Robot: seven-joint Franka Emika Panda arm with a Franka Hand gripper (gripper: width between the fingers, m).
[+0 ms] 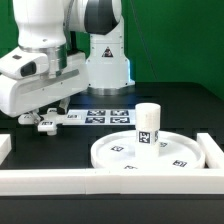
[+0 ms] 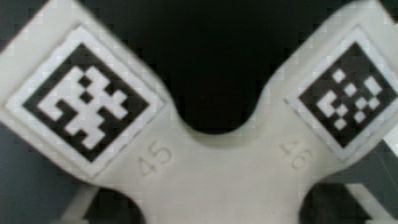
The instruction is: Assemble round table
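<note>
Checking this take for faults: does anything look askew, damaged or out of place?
Nothing stands out. The leg stands upright on the round disc, the foot piece lies flat under the gripper, and no part looks damaged.

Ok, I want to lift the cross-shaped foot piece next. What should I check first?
1. Gripper down at the foot piece: ok.
2. Jaws shut on the foot piece: cannot tell.
3. Foot piece's notch centred in the wrist view: ok.
4. Leg upright on the round disc: ok.
5. Leg fixed to the disc: cannot tell.
6. Marker board lying flat, not under the gripper: ok.
</note>
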